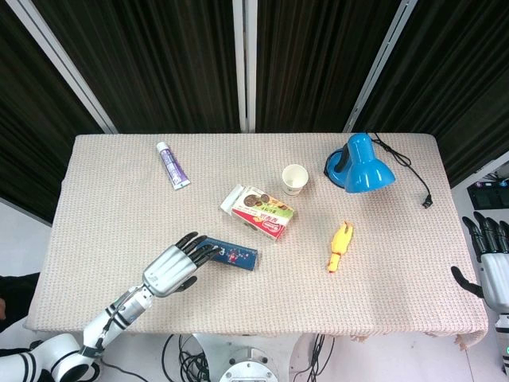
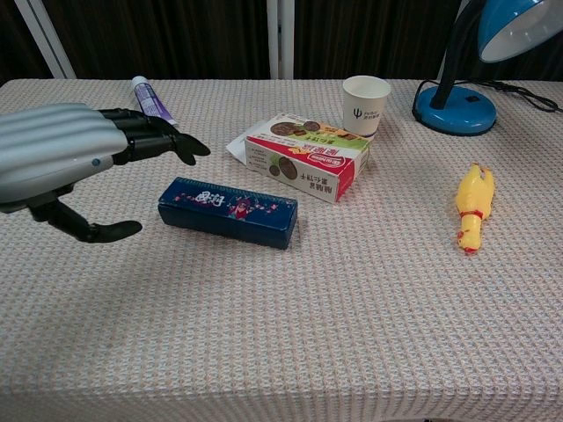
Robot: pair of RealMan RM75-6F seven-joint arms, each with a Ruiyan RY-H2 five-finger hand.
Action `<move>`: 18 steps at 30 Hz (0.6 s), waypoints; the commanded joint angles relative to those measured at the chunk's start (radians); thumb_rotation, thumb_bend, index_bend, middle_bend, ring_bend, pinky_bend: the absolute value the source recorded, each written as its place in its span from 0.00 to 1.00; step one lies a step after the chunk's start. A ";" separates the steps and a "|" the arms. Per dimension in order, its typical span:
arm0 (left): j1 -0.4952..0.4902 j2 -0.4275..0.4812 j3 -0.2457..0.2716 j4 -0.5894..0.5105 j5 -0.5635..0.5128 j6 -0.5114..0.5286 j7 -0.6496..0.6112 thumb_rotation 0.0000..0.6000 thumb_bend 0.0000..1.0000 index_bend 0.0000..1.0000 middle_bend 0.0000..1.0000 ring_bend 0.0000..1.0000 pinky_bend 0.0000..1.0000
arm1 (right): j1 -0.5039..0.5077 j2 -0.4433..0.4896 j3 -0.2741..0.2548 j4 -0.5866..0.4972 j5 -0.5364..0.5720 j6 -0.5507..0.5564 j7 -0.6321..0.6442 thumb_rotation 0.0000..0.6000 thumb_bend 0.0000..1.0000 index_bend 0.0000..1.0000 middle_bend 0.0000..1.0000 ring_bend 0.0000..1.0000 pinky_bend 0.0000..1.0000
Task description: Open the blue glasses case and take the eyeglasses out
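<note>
The blue glasses case point(image 1: 228, 253) point(image 2: 229, 211) lies closed and flat near the middle of the table, its printed lid facing up. My left hand point(image 1: 170, 267) point(image 2: 66, 158) hovers just off the case's left end, fingers stretched out and apart, thumb below, holding nothing. In the head view the fingertips overlap the case's left end; the chest view shows them above and to the left of it, not touching. My right hand point(image 1: 491, 261) stays off the table's right edge, fingers spread, empty. No eyeglasses are visible.
A biscuit box point(image 1: 259, 211) point(image 2: 305, 158) lies just behind the case. A paper cup point(image 1: 295, 178) point(image 2: 365, 104), blue desk lamp point(image 1: 362, 164) with its cord, yellow rubber chicken point(image 1: 340, 247) point(image 2: 471, 206) and toothpaste tube point(image 1: 172, 165) point(image 2: 151, 102) lie around.
</note>
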 commanded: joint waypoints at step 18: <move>-0.125 -0.163 -0.022 0.151 -0.122 -0.077 -0.037 1.00 0.35 0.12 0.21 0.09 0.14 | 0.008 -0.008 0.003 0.009 0.029 -0.031 -0.003 1.00 0.19 0.00 0.00 0.00 0.00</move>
